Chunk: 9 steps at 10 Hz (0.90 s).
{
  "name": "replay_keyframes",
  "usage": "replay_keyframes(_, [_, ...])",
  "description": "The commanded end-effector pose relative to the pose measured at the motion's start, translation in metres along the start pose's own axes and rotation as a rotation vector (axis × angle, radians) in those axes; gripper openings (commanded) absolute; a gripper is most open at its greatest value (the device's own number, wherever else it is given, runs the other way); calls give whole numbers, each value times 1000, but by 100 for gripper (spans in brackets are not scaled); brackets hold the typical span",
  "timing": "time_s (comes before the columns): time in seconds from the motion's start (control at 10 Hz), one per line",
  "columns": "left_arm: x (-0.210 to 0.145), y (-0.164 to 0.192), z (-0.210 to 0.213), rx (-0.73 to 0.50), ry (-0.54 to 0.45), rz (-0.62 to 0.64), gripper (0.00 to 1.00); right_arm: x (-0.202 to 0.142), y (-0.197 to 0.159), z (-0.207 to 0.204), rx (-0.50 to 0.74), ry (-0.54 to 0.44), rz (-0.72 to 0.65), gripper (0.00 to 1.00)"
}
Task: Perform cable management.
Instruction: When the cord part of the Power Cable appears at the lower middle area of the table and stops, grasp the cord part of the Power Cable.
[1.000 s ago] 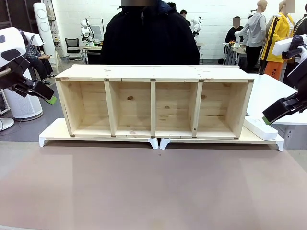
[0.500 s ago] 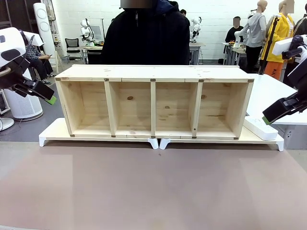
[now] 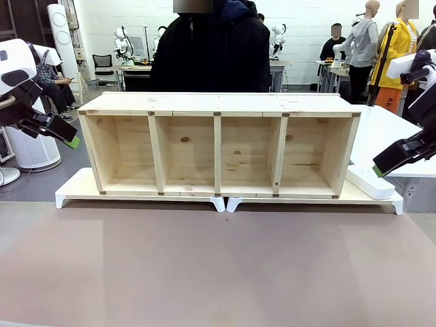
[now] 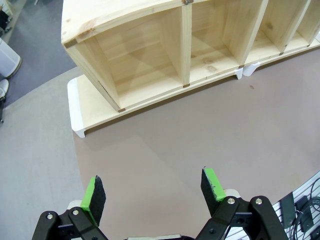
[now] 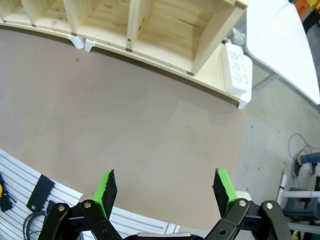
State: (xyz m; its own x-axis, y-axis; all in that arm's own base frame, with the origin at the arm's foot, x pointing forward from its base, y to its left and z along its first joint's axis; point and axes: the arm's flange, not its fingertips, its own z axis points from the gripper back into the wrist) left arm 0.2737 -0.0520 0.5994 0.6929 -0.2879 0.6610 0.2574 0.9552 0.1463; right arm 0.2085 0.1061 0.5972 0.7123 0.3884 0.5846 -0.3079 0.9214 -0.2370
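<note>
At the left edge of the front view, the left claw (image 3: 67,137) hung beside a wooden shelf (image 3: 218,102) of four open compartments, clear of it, and the right claw (image 3: 385,162) hung at the opposite end, above a white power strip (image 3: 368,181). The shelf stood on white risers (image 3: 73,191) on the brown desk (image 3: 218,272), with a person (image 3: 211,54) behind it. From the left wrist, the left claw (image 4: 152,188) was released, fingers wide apart over bare desk, nothing between them. From the right wrist, the right claw (image 5: 164,184) was likewise released over the desk, with the power strip lying just beside the shelf's end. Where the cable lay could not be told.
</note>
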Motion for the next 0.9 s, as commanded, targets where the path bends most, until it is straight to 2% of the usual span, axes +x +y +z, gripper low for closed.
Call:
replay_keyframes(0.0, [0, 1, 0, 8, -2, -4, 100, 0, -1, 0, -2, 0, -2, 100])
replay_keyframes(0.8, [0, 1, 0, 8, -2, -4, 100, 0, -1, 0, -2, 0, -2, 100])
